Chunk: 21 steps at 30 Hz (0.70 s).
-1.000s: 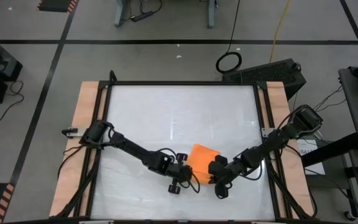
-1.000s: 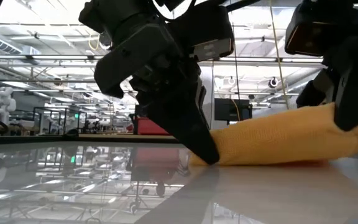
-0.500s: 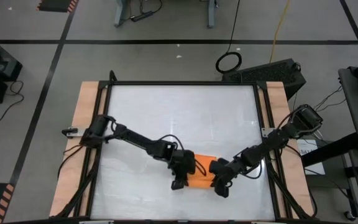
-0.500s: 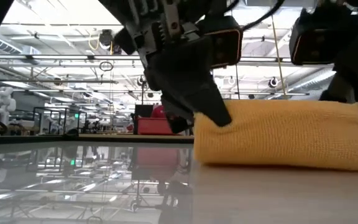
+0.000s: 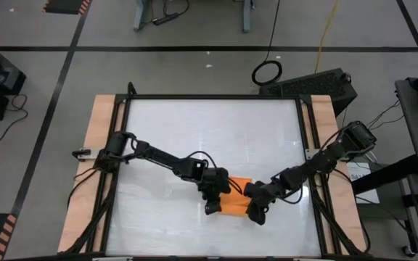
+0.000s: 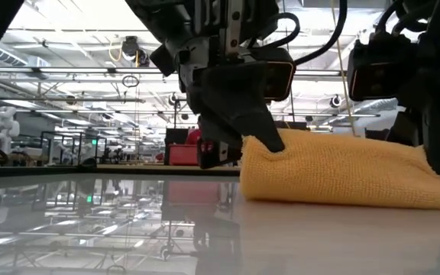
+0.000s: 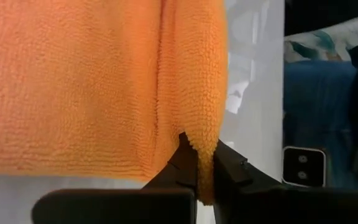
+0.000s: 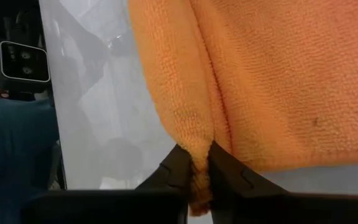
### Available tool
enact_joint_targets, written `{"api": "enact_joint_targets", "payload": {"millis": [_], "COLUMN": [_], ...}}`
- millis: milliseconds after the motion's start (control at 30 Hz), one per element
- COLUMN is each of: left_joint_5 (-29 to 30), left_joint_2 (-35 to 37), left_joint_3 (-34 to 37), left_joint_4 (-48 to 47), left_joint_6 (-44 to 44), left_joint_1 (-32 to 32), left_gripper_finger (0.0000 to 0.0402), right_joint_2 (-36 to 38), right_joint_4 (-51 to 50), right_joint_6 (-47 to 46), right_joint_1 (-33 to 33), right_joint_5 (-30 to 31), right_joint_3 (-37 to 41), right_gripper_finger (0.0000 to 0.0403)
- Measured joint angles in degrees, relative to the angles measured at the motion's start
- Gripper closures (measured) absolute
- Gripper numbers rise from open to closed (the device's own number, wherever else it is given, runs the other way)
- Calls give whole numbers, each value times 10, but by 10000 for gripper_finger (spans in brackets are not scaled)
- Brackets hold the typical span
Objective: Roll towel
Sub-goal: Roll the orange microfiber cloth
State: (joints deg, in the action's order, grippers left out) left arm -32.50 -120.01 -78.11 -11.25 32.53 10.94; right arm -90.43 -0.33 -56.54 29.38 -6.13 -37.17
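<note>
Near the table's (image 5: 165,145) front edge, both the left gripper (image 5: 213,206) and right gripper (image 5: 253,211) pinch the towel's (image 5: 233,205) ends shut, so open both grippers to let go of the fold.

Even overhead light fills the high view, the white table (image 5: 209,145) glowing pale with soft glare streaks and only faint shadows under the 2 arms. In the low view, rows of ceiling lights (image 6: 67,53) burn bright in the room behind, leaving the arms as dark silhouettes; the glossy tabletop mirrors the hall, and the foreground is soft. Both wrist views show the orange towel (image 7: 92,81) sharply enough to read its weave, while the dark fingers (image 8: 173,168) at the frame edge are blurred and the background falls out of focus.
</note>
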Motion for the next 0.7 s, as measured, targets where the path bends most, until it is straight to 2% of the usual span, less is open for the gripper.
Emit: {"api": "enact_joint_targets", "payload": {"millis": [167, 467, 700], "left_joint_5": [30, 66, 85], "left_joint_2": [0, 1, 1], "left_joint_3": [0, 2, 1], "left_joint_4": [-2, -41, -50], "left_joint_6": [12, 16, -4], "left_joint_1": [1, 2, 2], "left_gripper_finger": [368, 282, 238], "right_joint_2": [-1, 0, 0], "right_joint_4": [-9, -53, -66], "right_joint_6": [12, 20, 19], "right_joint_1": [-7, -7, -8], "right_joint_5": [-4, -2, 6], "right_joint_3": [1, 1, 1], "right_gripper_finger": [368, 351, 335]}}
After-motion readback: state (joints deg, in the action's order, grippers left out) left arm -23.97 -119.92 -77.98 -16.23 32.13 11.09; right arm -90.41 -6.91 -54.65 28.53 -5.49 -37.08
